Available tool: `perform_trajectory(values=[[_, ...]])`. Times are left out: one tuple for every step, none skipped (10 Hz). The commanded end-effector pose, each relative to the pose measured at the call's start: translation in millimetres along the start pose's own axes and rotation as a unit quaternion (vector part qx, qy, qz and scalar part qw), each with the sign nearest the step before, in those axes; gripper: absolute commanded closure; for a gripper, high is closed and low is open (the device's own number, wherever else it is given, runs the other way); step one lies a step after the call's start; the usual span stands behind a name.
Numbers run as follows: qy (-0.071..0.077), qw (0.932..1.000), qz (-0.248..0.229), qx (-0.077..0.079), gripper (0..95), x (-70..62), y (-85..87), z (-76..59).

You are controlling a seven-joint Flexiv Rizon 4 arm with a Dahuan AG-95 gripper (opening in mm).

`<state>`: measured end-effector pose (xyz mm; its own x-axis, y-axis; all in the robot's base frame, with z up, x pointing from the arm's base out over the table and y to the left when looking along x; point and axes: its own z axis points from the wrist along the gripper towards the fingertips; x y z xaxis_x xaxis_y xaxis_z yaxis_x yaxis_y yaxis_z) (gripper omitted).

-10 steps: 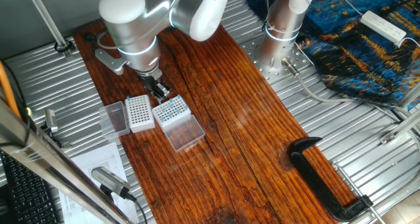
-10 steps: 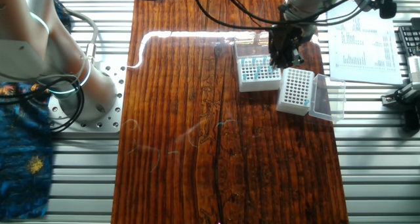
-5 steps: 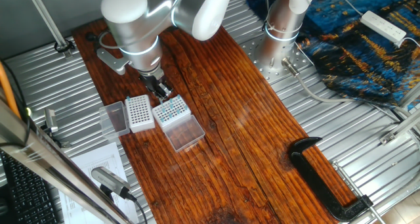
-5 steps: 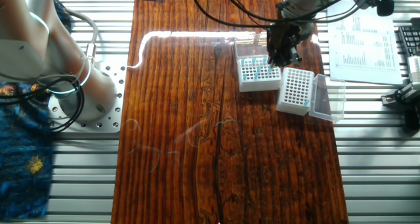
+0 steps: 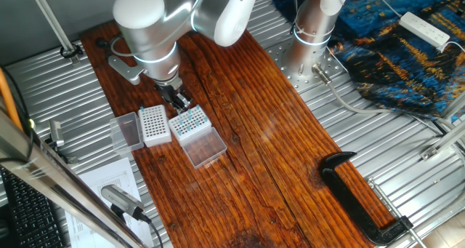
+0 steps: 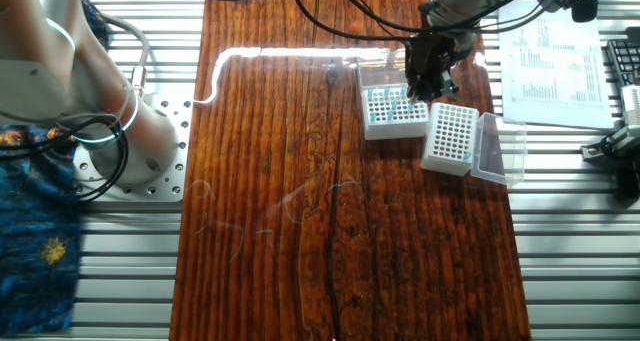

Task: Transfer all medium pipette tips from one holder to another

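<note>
- over the last second the gripper [image 5: 179, 101] had shifted only a little, the arm's wrist edging slightly toward the far end of the table; the racks and lids lay exactly as before.
- the gripper hung over the far edge of the clear-sided rack [image 5: 190, 122], its tips just above the grid in both views [image 6: 415, 89].
- the jaws were nearly closed, but whether a tip sat between them could not be told: the fingers were dark, small and partly hidden by the wrist.
- the medium pipette tips [image 5: 189, 120] showed as teal dots across the top of the clear-sided rack [image 6: 392, 109], so most seemed to stand there, with one in the neighbour.
- the white-sided rack [image 5: 153, 124] stood just beside it, touching or nearly so, its grid [image 6: 450, 136] looking white with one teal tip at a corner.
- each rack's lid lay open and flat on the outer side: the clear lid [image 5: 203, 147] toward the near end, the smoky lid [image 5: 126, 131] beyond the white rack.
- the relation the next move turned on, by my reading: the tips lay directly beneath the gripper, upright with their long axis vertical, so a straight descent and lift would suit, then a short sideways carry toward the white rack.
- the single arm was the only one working at the racks.
</note>
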<state>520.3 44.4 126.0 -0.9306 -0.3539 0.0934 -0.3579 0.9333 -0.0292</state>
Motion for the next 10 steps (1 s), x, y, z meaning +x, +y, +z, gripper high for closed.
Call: perform_trajectory(values=[[0.0,1.0,-0.001,0.001,95.0,-0.1,-0.3,0.3],[0.001,1.0,-0.001,0.002,95.0,0.1,-0.4,0.3],[0.001,1.0,-0.001,0.003,95.0,0.2,-0.5,0.3],[0.002,1.0,-0.001,0.006,95.0,0.6,-1.1,0.0],[0.001,1.0,-0.002,0.006,95.0,1.7,-2.8,-0.8],[0.0,1.0,-0.005,0.005,95.0,2.7,-4.3,-1.6],[0.0,1.0,-0.006,0.005,95.0,2.8,-4.4,-1.7],[0.001,1.0,-0.006,0.005,95.0,2.9,-4.4,-1.6],[0.001,1.0,-0.006,0.005,95.0,3.3,-4.5,-1.2],[0.001,1.0,-0.006,0.005,95.0,3.6,-4.4,-0.8]])
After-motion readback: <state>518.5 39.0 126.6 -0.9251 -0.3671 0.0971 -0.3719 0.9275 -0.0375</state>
